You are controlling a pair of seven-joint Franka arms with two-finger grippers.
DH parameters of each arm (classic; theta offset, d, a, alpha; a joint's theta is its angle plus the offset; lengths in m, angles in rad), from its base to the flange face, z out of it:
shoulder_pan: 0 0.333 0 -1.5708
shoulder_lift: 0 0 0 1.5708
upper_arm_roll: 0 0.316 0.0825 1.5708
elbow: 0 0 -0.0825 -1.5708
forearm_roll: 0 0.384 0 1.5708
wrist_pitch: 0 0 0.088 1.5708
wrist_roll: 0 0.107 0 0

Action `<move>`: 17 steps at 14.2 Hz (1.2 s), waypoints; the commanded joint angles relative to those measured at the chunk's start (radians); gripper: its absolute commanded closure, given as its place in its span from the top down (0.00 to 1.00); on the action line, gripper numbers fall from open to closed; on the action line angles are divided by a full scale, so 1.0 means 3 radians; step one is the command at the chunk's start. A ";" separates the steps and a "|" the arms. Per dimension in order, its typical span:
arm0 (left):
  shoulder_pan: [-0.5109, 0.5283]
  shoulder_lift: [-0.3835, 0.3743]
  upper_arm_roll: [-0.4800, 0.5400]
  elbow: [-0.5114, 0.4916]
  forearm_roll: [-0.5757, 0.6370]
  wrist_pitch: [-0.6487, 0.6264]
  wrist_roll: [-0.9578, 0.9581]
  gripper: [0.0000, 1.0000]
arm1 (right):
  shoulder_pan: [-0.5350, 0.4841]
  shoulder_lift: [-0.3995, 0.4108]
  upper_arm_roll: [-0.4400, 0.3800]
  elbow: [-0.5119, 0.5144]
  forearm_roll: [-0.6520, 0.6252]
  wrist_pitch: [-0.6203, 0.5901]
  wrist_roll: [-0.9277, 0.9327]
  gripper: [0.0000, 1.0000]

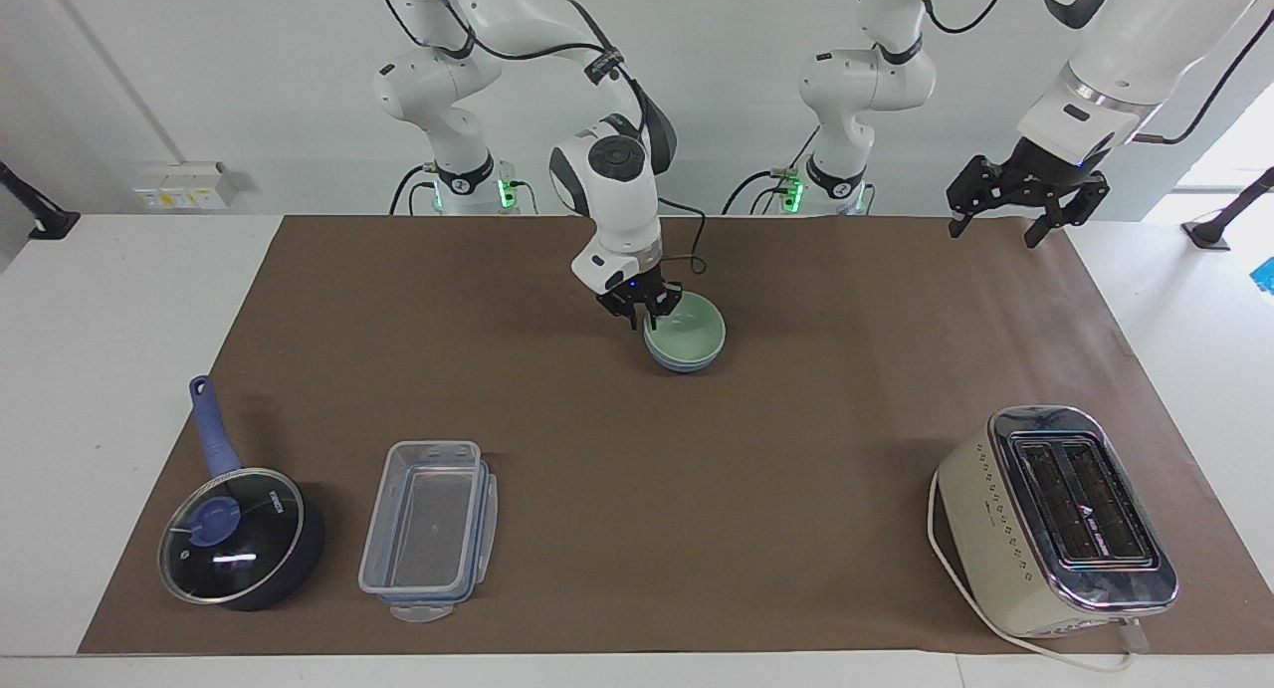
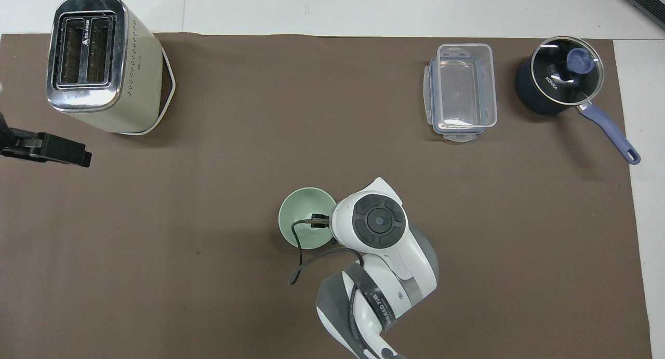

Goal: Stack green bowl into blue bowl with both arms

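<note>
Green bowl: nested in blue bowl.
My right fingers: at its rim, state unclear.
My left fingers: released, waiting.

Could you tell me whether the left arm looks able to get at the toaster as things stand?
Probably yes. The left claw hangs open above the left arm's end of the table, and nothing stands on the bare mat between it and the toaster.

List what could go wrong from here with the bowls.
1. The right gripper is at the rim of the green bowl, which sits nested in the blue bowl. Lifting away could snag the rim and tip or drag the stack.
2. The black cable loops over the green bowl and might catch it as the arm moves.
</note>
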 commanded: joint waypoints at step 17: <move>0.0029 -0.0028 -0.0033 0.0019 0.0056 -0.0038 0.0013 1.00 | -0.1522 -0.0796 -0.0041 0.1251 -0.0460 -0.1861 -0.1178 1.00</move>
